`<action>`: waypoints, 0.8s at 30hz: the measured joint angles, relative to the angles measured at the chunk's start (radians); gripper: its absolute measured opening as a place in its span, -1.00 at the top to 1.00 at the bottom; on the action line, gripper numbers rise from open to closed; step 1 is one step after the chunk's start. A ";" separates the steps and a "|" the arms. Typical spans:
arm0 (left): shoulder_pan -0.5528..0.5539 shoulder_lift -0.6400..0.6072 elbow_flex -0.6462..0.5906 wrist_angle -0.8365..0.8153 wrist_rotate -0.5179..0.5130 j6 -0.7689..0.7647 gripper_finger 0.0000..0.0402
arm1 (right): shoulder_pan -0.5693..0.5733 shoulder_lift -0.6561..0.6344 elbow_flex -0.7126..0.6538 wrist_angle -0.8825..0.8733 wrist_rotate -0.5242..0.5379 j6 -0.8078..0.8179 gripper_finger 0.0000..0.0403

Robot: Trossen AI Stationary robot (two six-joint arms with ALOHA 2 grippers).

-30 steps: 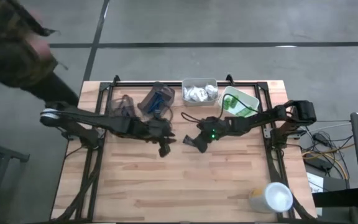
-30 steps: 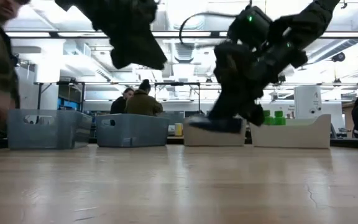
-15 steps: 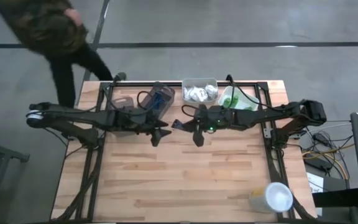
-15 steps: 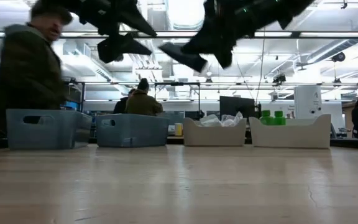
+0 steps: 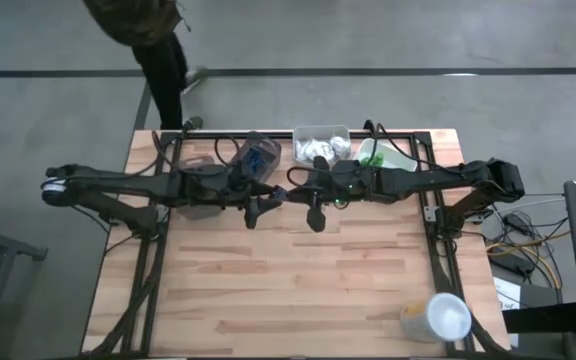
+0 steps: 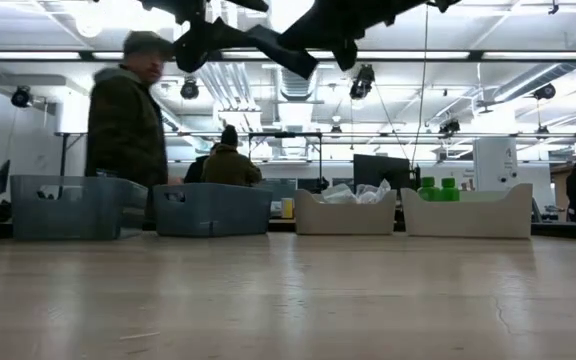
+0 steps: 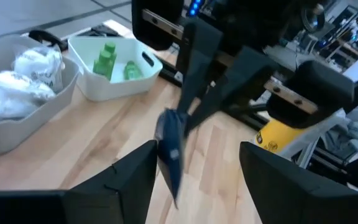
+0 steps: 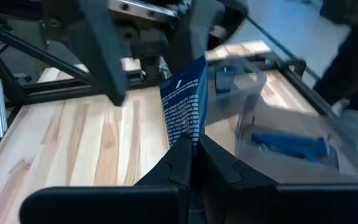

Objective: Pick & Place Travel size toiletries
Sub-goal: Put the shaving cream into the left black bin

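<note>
Mid-handover: the right gripper (image 8: 191, 163) pinches a dark navy flat packet (image 8: 185, 107) held between the left gripper's (image 7: 194, 165) spread fingers, which must close next.

"What does the right gripper (image 8: 191, 163) hold?"
"A flat dark blue packet (image 8: 185, 106) with white print, upright, pinched at its lower edge."
"And the other toiletries?"
"Blue stick-like items (image 8: 289, 143) lie in a clear bin beyond it; white crinkly packets (image 7: 18, 81) and green bottles (image 7: 107, 57) sit in trays past the left gripper (image 7: 194, 171)."

Four trays (image 5: 322, 145) line the table's (image 5: 288, 290) far edge; a cup (image 5: 446, 316) stands at its near right corner.
</note>
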 joint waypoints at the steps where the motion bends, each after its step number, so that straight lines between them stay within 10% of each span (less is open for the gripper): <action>1: 0.003 0.000 0.005 0.004 0.000 0.000 -0.16 | 0.002 0.000 0.007 0.000 0.000 -0.011 0.94; 24: 0.015 0.000 0.029 -0.010 0.035 -0.003 0.95 | 0.018 0.000 0.021 0.002 0.020 -0.041 0.94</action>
